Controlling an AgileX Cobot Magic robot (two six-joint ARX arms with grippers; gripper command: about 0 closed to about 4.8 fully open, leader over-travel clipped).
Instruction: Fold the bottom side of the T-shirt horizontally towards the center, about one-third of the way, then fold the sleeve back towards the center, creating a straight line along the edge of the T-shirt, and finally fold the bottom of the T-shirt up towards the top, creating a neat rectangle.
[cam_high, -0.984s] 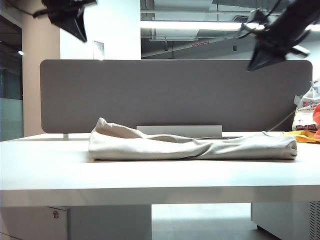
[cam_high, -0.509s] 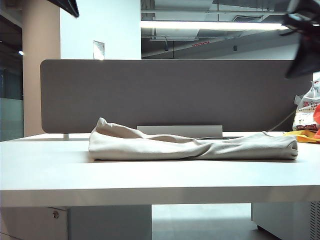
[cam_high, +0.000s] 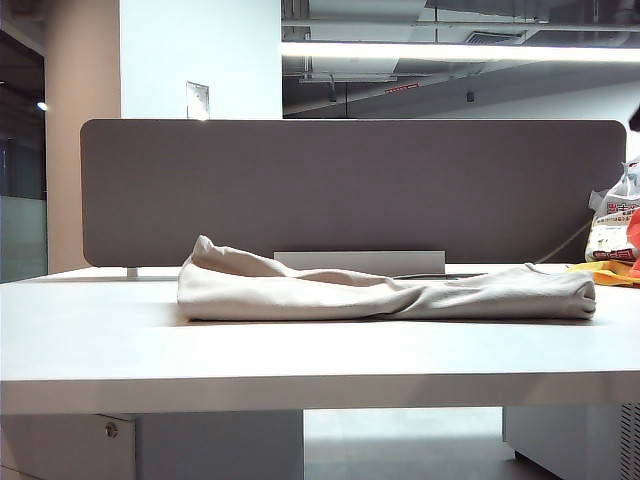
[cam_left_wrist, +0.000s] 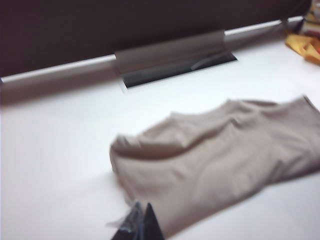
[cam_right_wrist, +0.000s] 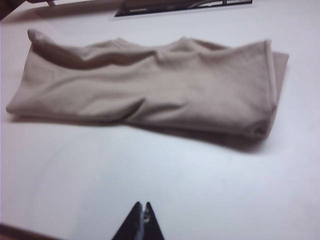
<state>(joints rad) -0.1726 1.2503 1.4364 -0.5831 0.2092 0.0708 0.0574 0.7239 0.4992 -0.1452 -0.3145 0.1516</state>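
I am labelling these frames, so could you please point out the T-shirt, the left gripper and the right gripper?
T-shirt (cam_high: 385, 293): exterior view, middle of the folded bundle.
left gripper (cam_left_wrist: 141, 223): left wrist view, shut fingertips, above the shirt's edge.
right gripper (cam_right_wrist: 141, 220): right wrist view, shut fingertips, over bare table.

White table (cam_high: 90, 340), folded beige T-shirt (cam_high: 385, 292) lying on it, possibly yellow cloth (cam_high: 605, 268) at edge.

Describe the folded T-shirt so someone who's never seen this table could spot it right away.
On the white table, before the grey divider panel, lies the T-shirt: a long, low beige bundle. Plain and soft, it differs from the bright yellow cloth and printed bag at the right edge.
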